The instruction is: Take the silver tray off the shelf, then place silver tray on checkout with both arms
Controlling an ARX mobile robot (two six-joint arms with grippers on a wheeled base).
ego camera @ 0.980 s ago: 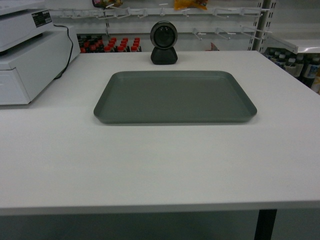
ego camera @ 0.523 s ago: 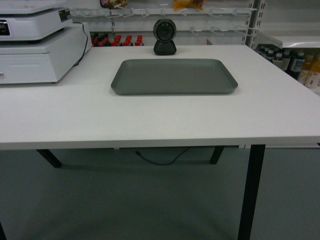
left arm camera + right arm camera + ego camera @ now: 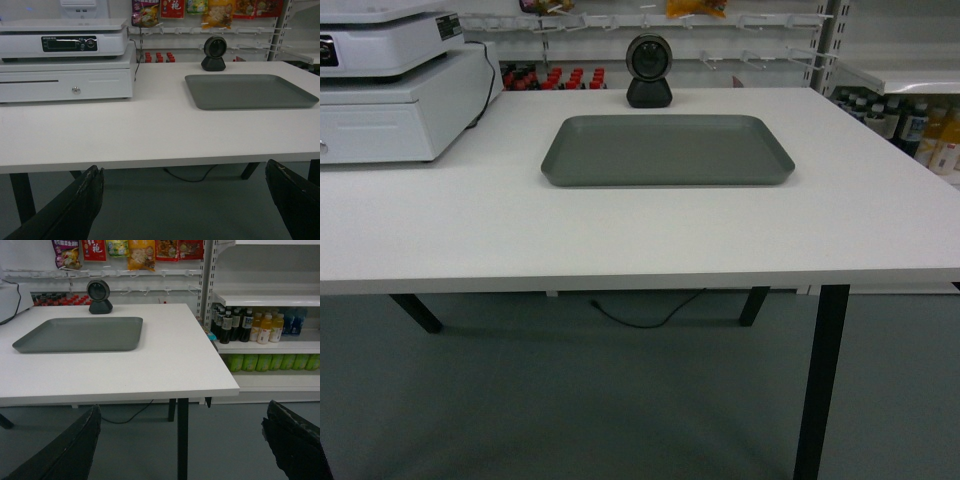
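Both tools stand spread and empty, left tool [image 3: 185, 205] and right tool [image 3: 182, 445], well short of the tray [image 3: 667, 150] lying flat, long axis crosswise, on the worktop [image 3: 620, 240] ahead

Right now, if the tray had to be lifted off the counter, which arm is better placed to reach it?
Probably right: the right end effector, open, faces bare checkout beside the silver tray; the left end effector fronts the cash register.

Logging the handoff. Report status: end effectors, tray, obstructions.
Both end effectors open, empty, clear of the table. Silver tray flat on checkout, in front of the scanner. Nothing on the tray.
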